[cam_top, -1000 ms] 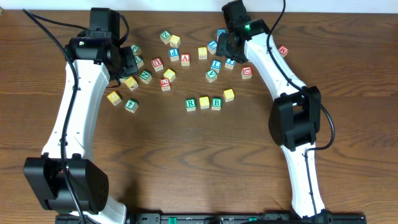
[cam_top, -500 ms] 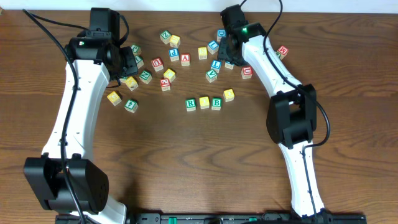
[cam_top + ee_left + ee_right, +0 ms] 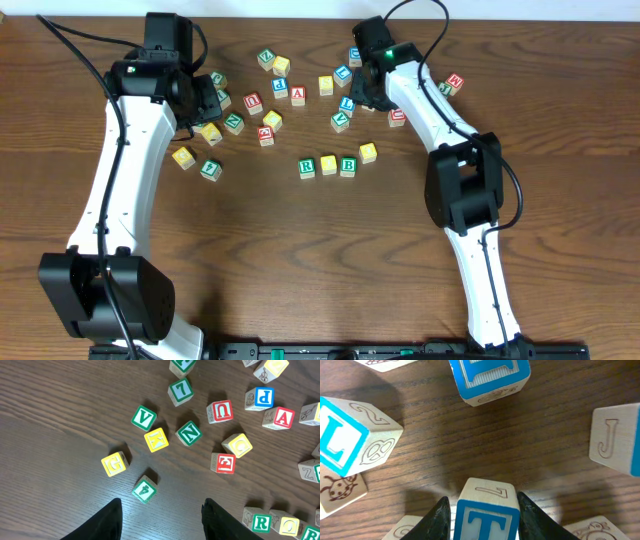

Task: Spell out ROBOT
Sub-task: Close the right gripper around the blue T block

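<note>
- Sliding left, right jaws are closing on T (image 3: 485, 522), far right on counter (image 3: 300, 260).
- Left jaws part-open, empty.
- Fetching T; next lift it clear, carry to ROB row (image 3: 328, 166), right end.

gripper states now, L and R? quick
Left gripper: open, nothing between the fingers.
Right gripper: closing on the T cube, which sits on the table.
</note>
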{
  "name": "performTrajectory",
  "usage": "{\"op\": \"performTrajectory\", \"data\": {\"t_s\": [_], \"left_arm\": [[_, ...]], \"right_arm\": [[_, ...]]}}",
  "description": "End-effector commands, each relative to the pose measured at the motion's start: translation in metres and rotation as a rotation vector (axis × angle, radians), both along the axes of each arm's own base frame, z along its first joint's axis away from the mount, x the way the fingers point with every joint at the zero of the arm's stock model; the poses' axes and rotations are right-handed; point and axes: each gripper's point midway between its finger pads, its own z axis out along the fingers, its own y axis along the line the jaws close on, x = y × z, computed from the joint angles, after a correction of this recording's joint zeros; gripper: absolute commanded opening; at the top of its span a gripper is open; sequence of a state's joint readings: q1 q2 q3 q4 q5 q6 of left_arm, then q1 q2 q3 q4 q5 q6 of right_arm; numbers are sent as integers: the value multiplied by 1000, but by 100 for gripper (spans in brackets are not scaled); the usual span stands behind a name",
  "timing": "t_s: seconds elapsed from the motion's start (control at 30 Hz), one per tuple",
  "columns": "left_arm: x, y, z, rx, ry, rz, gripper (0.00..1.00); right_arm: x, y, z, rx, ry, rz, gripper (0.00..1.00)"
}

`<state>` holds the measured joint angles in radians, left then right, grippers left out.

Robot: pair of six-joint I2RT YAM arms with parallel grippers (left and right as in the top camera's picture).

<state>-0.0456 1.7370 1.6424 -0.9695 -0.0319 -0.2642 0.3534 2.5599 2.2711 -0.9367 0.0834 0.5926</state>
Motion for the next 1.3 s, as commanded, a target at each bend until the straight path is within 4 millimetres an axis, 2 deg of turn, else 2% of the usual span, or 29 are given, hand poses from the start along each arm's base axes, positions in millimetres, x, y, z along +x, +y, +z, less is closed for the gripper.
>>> {"op": "performTrajectory", "data": {"t_s": [0.0,0.23,0.4,0.53,0.67,0.8,0.9,1.0,1.17,1.27], "left_arm": [[-2,2,3,9,-3,-3,50],[-2,2,3,9,-3,-3,50],[-2,2,3,9,-3,-3,51],[-2,2,3,9,-3,-3,51],[-2,2,3,9,-3,-3,51],[-2,2,3,9,-3,-3,50],[-2,2,3,9,-3,-3,51],[-2,2,3,9,-3,-3,51],[-2,2,3,9,-3,-3,51],[-2,2,3,9,-3,-3,50]], "right_arm": [[3,0,-1,-13,-12,1,32],[3,-6,13,-18,-20,11,23],[4,-8,35,-18,-48,32,24],[-1,-11,63,-20,-67,51,25],[-10,-14,103,-17,-96,76,26],[-28,-16,141,-8,-108,122,25],[-45,-22,159,-15,-89,135,25],[-65,-27,160,-29,-23,152,24],[-96,-34,142,-55,126,176,21],[-107,-37,128,-73,184,191,22]]}}
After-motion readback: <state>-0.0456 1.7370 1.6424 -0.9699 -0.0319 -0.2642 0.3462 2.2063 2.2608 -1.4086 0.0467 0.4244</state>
